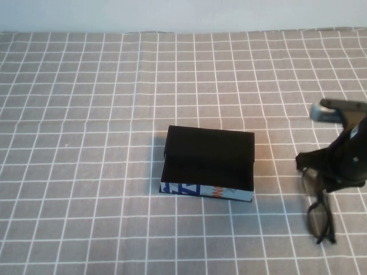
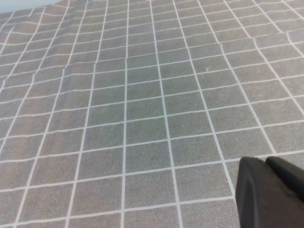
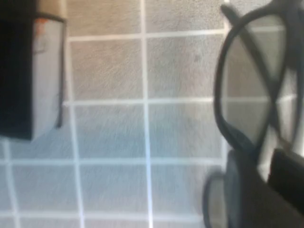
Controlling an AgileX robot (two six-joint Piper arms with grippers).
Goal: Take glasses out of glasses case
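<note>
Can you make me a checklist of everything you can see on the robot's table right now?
Surface: table under a grey cloth with a white grid, a few soft wrinkles.
Glasses case: black box at the middle of the table, lid open, patterned front side facing the robot.
Glasses: out of the case, to its right, held by the right gripper; whether they touch the cloth cannot be told.
Clutter: nothing seen.
Right gripper: at the table's right edge, shut on the glasses.
Left gripper: over bare cloth, away from the case, holding nothing.
Cables: nothing seen.
Surroundings: pale wall behind the table.
</note>
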